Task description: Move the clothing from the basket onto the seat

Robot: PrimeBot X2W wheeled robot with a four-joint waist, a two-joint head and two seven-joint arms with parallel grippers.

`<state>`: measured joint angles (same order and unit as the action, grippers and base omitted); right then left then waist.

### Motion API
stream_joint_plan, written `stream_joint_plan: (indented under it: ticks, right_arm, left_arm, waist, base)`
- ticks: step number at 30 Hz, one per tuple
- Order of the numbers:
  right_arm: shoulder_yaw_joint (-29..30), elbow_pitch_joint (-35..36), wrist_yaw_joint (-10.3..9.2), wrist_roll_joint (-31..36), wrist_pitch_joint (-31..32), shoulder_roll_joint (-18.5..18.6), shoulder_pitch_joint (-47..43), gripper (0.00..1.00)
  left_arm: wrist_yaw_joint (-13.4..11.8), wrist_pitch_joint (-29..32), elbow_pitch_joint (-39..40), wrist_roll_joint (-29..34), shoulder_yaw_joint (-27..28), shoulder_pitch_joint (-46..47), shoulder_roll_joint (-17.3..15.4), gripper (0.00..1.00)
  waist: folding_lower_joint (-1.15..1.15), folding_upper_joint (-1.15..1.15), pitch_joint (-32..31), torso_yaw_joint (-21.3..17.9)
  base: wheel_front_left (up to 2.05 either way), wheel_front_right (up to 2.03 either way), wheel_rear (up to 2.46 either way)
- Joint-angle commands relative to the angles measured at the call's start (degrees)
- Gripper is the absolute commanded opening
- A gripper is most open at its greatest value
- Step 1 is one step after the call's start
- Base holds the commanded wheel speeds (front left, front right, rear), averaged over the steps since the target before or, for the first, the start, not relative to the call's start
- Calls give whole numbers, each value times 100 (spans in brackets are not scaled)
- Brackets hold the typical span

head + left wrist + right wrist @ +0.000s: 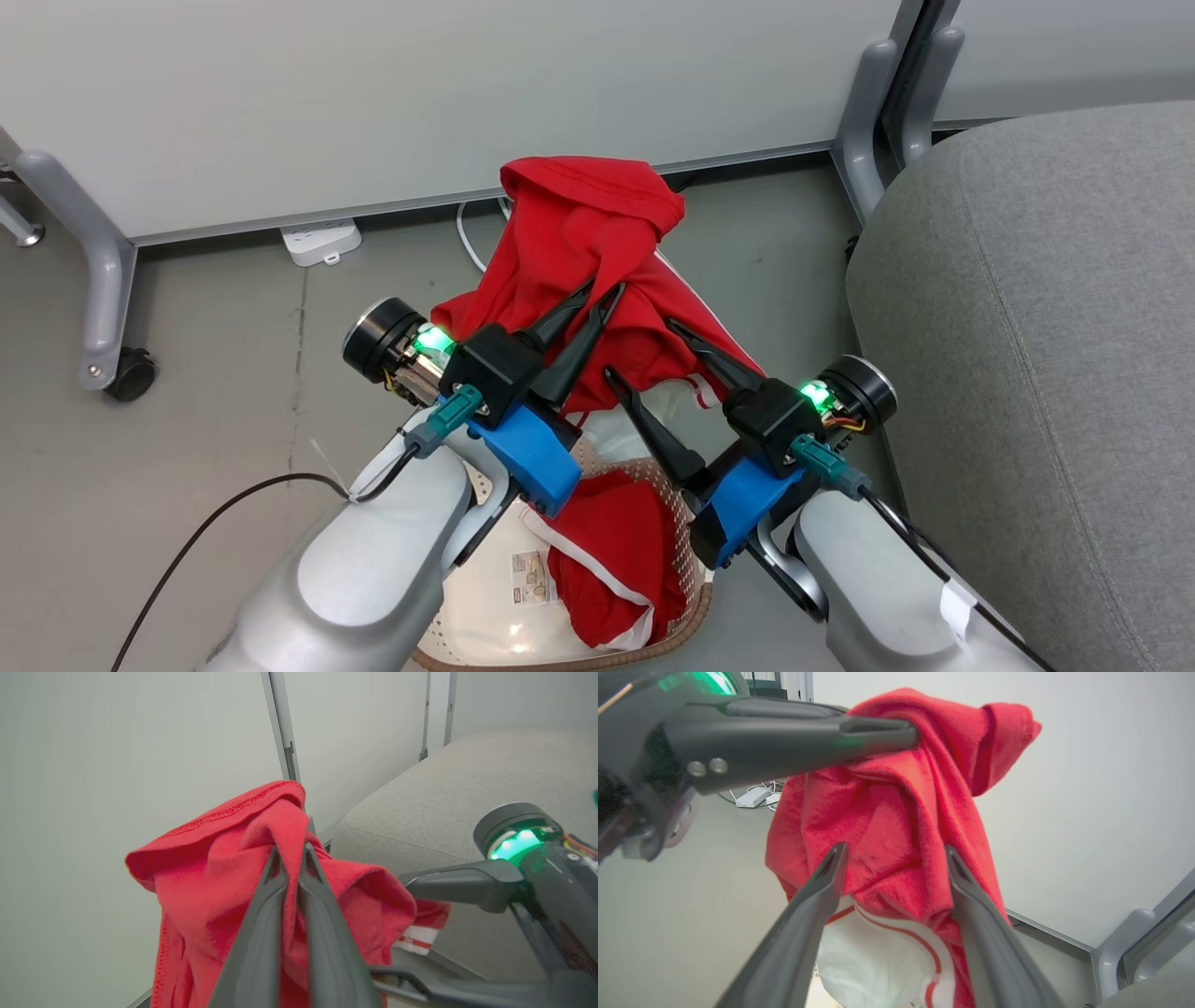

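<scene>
Red fabric is what the left gripper (603,289) has. Its two fingers are pressed together on a bunched fold near the top of the red garment (579,229), and the rest hangs down from the pinch with a white-striped hem trailing low. Just to its right, the right gripper (639,347) stands spread wide. In its wrist view the fingers sit either side of the hanging cloth, gripping nothing as far as I can tell.

Straight below both grippers sits the basket (485,597), with a second red piece (616,551) slumped inside against its wall. Off to the right of the right gripper is the seat (1027,327), near, but with no cloth on it yet. Out past the fingertips, a power strip (320,241) and a white cable (464,238) lie on the floor at the foot of the partition.

What could go wrong, imo: it's a one-point pinch on a soft fold. A quick swing toward the seat could let the fabric slide out and land on the floor between basket and seat. That low hem could also drag on the basket rim or snag the open right fingers, which would tug the fold loose. And with one piece left in the basket, the job looks not even half done.
</scene>
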<state>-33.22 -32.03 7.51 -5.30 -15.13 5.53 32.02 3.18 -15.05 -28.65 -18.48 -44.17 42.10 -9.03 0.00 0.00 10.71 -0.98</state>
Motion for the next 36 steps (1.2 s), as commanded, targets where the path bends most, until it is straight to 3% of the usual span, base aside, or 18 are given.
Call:
stream_joint_plan:
  ticks: [1,8,9,36]
  right_arm:
    - [34,-93,-4,77,-4,-69,163,100]
    - [76,-464,-4,191,-3,-192,329,100]
    - [65,-509,-4,182,-4,-208,361,0]
    - [-100,-607,-4,-13,-3,-275,445,0]
  left_arm:
    - [31,-19,-11,14,11,87,1,0]
    - [51,-19,-17,38,26,92,46,0]
    - [57,-19,-17,41,28,88,55,0]
    - [125,-20,-67,125,120,32,112,0]
  waist:
    - [0,0,24,4]
    - [0,0,53,-15]
    - [0,0,54,-20]
    - [0,0,8,-44]
  base:
    - [0,0,0]
    - [0,0,0]
    - [0,0,0]
    - [0,0,0]
